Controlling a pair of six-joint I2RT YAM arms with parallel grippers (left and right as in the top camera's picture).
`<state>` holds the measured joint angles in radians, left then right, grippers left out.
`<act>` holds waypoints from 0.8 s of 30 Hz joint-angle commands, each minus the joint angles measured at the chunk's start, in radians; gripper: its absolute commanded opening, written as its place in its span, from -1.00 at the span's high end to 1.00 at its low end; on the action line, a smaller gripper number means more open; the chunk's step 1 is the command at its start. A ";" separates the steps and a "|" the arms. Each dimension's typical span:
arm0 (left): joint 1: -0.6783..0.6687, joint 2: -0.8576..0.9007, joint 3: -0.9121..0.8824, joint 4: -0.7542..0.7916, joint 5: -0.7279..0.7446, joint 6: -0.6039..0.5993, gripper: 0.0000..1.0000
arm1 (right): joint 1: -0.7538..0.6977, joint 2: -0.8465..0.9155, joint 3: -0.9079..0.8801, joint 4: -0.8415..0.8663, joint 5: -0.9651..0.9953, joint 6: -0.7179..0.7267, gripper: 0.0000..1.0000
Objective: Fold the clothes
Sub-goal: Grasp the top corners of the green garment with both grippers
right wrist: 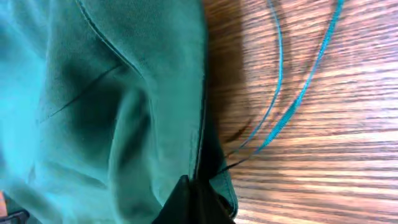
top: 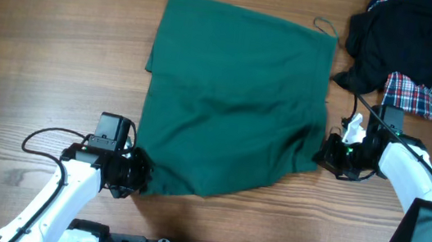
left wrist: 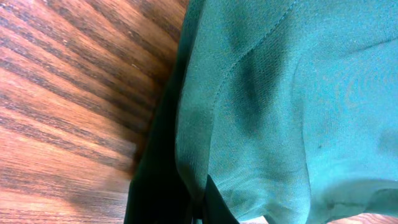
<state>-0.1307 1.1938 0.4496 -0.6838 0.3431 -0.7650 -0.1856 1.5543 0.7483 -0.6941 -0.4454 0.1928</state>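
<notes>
The dark green garment (top: pixel 235 99) lies spread across the middle of the wooden table, with a thin drawstring cord (top: pixel 323 25) at its far right corner. My left gripper (top: pixel 137 172) is shut on the garment's near left corner, seen close up in the left wrist view (left wrist: pixel 205 205). My right gripper (top: pixel 329 154) is shut on the garment's near right edge; the right wrist view shows the pinched hem (right wrist: pixel 199 193) and two thin cords (right wrist: pixel 280 87) trailing over the wood. The green cloth fills much of both wrist views (left wrist: pixel 280 106) (right wrist: pixel 99 106).
A black garment (top: pixel 408 37) and a red-blue-white plaid garment (top: pixel 431 85) lie heaped at the far right corner. Bare wood (top: pixel 52 43) lies left of the green garment. The table's front edge runs just behind both arms.
</notes>
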 commanded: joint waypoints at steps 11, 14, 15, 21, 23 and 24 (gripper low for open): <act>0.008 -0.188 0.185 0.152 -0.056 0.001 0.92 | -0.003 -0.141 0.254 -0.154 -0.141 0.050 0.91; 0.064 -0.127 0.190 0.293 -0.043 -0.006 0.92 | -0.003 -0.140 0.262 -0.068 -0.162 0.127 0.92; 0.087 -0.084 0.191 0.357 -0.003 -0.007 0.92 | -0.003 -0.140 0.262 -0.034 -0.162 0.155 0.91; 0.127 0.227 0.400 0.541 0.110 0.035 0.92 | -0.001 -0.135 0.262 0.163 -0.111 0.322 0.91; 0.126 0.312 0.496 0.541 0.116 0.070 0.92 | -0.001 -0.113 0.262 0.209 -0.101 0.352 0.92; 0.127 0.342 0.524 0.541 0.113 0.074 0.92 | -0.001 -0.093 0.262 0.227 -0.101 0.364 0.91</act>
<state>-0.0101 1.4631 0.8856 -0.1459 0.4286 -0.7441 -0.1852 1.4269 0.9920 -0.4988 -0.5678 0.4988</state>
